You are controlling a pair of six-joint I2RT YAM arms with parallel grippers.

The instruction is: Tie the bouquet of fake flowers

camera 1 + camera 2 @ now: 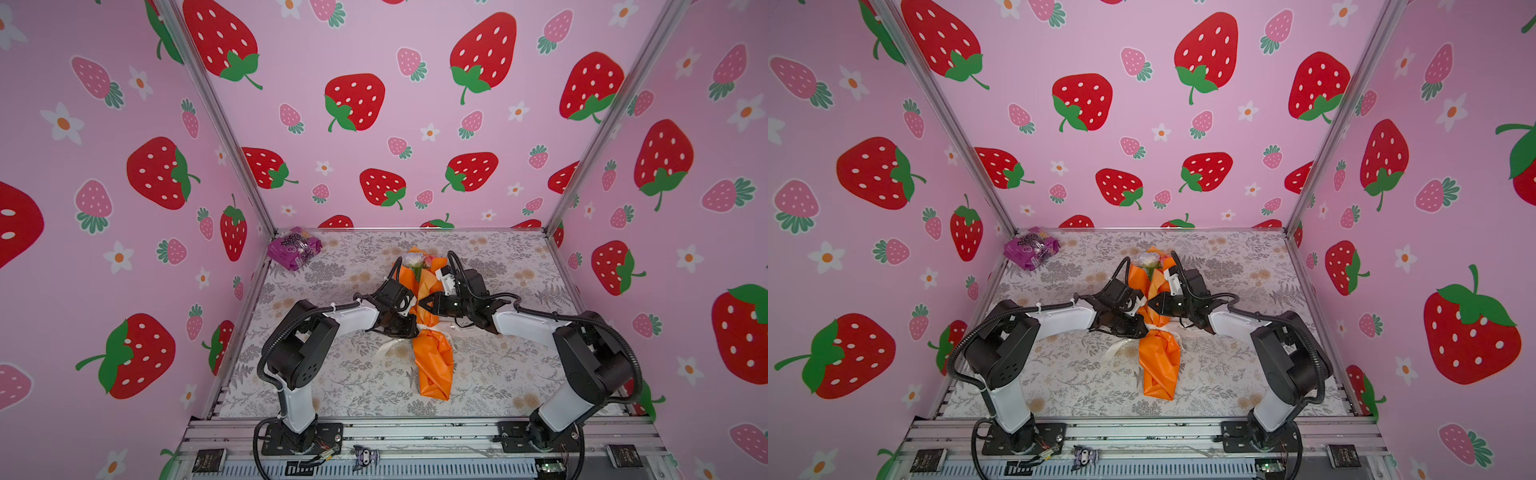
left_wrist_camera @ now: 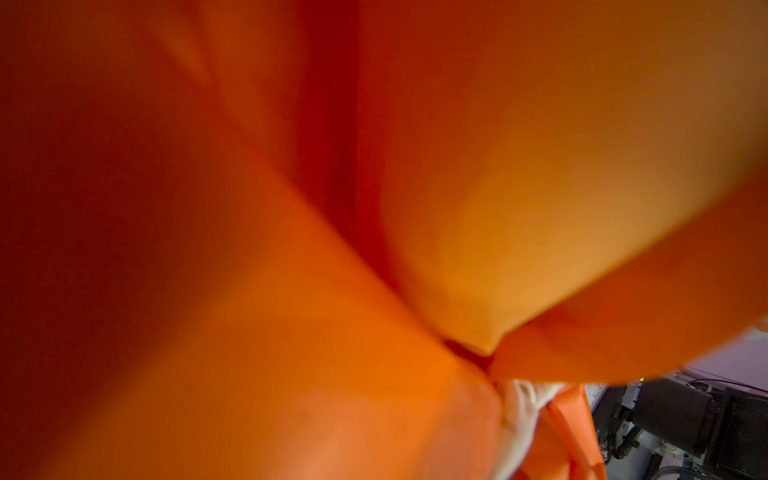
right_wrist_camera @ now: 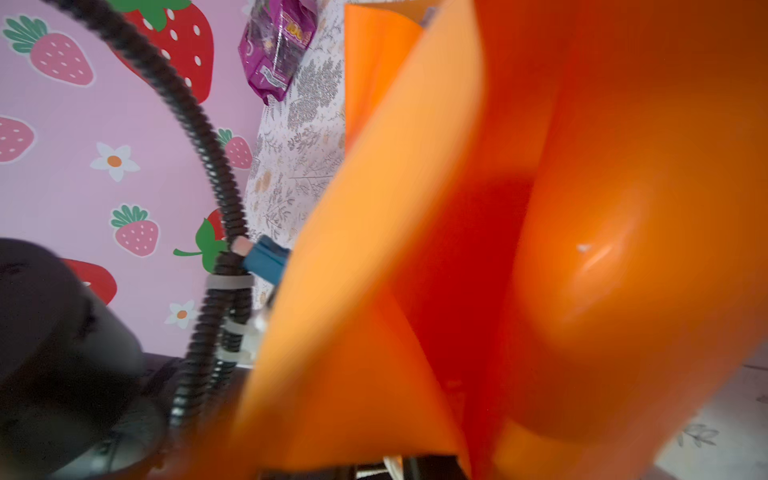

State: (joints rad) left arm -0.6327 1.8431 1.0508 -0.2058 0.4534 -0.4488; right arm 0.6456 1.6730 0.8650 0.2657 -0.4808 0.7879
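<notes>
At the middle of the table lies the bouquet of fake flowers, wrapped in bright orange paper. Its pale flower heads point toward the back wall and its crumpled paper tail points toward the arm bases. A cream ribbon crosses the narrow waist of the wrap, with loose ends trailing onto the table on either side. Your left gripper presses in at that waist from the left. Your right gripper meets the wrap from the right, just on the flower side of the ribbon. Both wrist views are filled with blurred orange paper, so you cannot tell whether either pair of jaws is wide, narrow, or holding ribbon or paper. You appear to be in the tying step itself, and no finished bow shows. The next move likely calls for a sure hold on each ribbon end and an even pull apart that does not drag the light wrap. A purple packet sits well apart in the back left corner.
</notes>
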